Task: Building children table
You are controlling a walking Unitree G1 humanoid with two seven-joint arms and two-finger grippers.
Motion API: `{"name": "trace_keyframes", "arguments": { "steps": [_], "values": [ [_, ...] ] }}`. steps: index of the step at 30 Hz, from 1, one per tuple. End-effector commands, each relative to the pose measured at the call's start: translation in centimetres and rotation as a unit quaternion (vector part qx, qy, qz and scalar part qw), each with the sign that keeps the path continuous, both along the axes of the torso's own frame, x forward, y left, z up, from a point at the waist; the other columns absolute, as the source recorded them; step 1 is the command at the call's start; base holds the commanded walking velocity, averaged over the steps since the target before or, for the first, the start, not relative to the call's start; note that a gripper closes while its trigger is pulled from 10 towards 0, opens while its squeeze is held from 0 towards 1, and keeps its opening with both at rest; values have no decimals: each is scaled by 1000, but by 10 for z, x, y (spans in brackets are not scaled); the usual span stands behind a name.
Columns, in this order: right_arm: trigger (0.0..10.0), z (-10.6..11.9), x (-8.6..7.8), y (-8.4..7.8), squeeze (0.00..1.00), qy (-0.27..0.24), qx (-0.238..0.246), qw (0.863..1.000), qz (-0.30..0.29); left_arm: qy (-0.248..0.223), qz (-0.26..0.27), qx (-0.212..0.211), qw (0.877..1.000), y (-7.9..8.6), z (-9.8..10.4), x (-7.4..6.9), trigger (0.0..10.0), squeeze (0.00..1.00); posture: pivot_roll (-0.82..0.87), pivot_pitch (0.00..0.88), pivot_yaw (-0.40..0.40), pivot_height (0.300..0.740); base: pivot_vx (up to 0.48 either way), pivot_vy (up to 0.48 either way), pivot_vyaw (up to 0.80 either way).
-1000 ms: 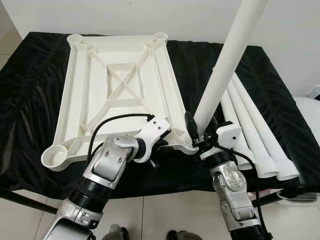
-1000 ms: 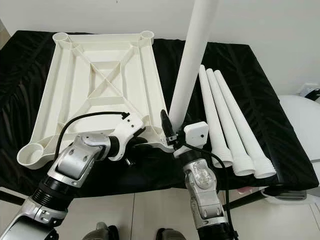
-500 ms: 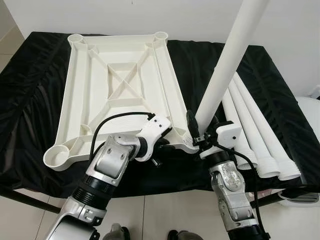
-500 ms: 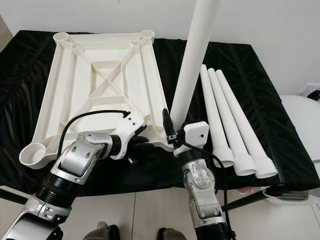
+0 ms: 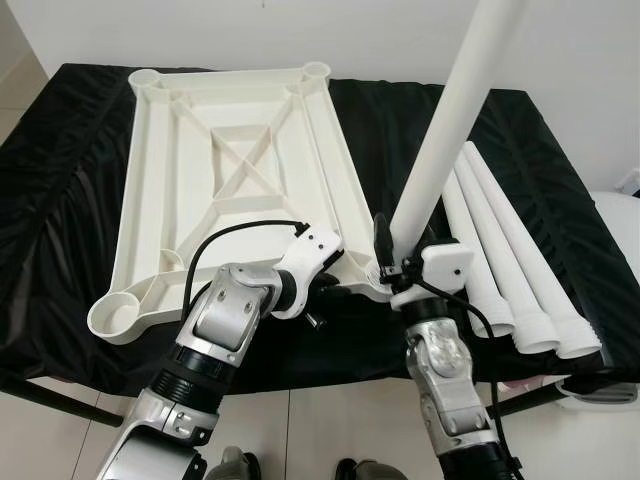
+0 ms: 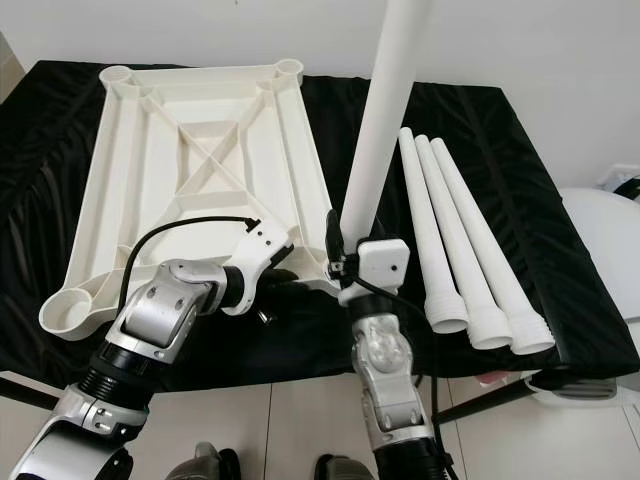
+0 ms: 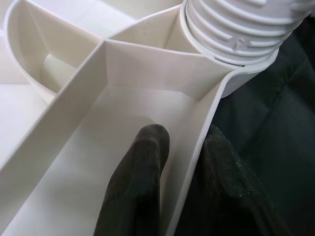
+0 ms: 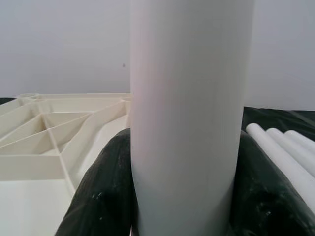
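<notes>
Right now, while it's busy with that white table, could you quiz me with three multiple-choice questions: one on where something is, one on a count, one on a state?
1. Where is the upright leg standing?
A. In the tabletop's near right corner socket
B. On the floor
C. In the far left corner socket

2. How many legs lie on the black cloth?
A. One
B. Three
C. Five

3. What is the left gripper doing?
A. Hanging idle
B. Holding a leg
C. Pinching the tabletop's rim

Answers:
1 A, the leg's ribbed end sits in that socket, held by the right gripper.
2 B, three lie side by side.
3 C, one finger on each side of the wall.
</notes>
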State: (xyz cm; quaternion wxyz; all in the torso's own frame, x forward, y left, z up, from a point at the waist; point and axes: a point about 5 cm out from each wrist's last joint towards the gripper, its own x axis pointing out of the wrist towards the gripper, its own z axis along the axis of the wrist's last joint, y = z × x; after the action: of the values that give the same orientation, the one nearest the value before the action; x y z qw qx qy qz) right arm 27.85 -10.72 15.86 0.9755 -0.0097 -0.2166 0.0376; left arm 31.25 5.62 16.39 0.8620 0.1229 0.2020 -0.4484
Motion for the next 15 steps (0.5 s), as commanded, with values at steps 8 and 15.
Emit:
{"name": "trace_keyframes", "arguments": {
  "steps": [8, 15],
  "values": [
    [10000, -57, -8, -10, 0, 121, -13, 990, -71, -102, 177, -7, 979, 29, 33, 23, 10000, 0, -6, 169, -12, 740, 0, 0, 0],
    [10000, -60, -11, -2, 0, 115, -9, 990, -78, -103, 180, -6, 978, 29, 35, 25, 10000, 0, -6, 168, -12, 740, 0, 0, 0]
  ]
}}
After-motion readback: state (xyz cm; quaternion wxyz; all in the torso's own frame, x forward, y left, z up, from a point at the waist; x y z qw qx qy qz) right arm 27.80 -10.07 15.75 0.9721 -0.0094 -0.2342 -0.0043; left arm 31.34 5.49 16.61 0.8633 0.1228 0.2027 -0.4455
